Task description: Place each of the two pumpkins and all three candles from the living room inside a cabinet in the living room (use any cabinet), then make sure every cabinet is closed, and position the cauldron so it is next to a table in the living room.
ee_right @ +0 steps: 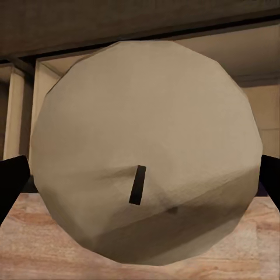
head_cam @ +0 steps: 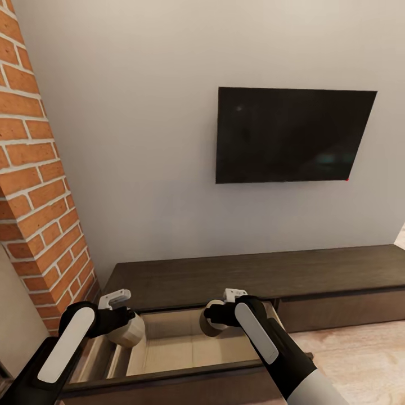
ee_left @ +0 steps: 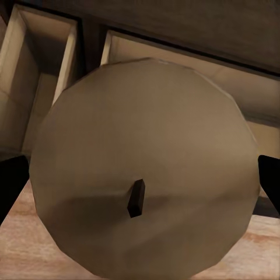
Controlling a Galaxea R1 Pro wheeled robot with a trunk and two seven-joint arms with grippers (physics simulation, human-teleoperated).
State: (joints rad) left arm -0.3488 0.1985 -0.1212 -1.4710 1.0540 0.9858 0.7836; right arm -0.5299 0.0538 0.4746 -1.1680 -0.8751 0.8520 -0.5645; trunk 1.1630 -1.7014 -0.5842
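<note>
Candles, left point(head_cam: 127, 333) and right point(head_cam: 211, 319), each clamped in a pincer above the cabinet's point(head_cam: 236, 275) open drawer point(head_cam: 185, 349), TV point(head_cam: 292, 135) above.

Plain grey wall point(head_cam: 140, 140) with a dark wall-mounted screen point(head_cam: 292, 135).
Red brick pillar point(head_cam: 39, 185) with pale mortar rising at the left; light wooden floor point(head_cam: 360, 360) at the lower right, running up to the low cabinet's front; soft, even lighting throughout.
</note>
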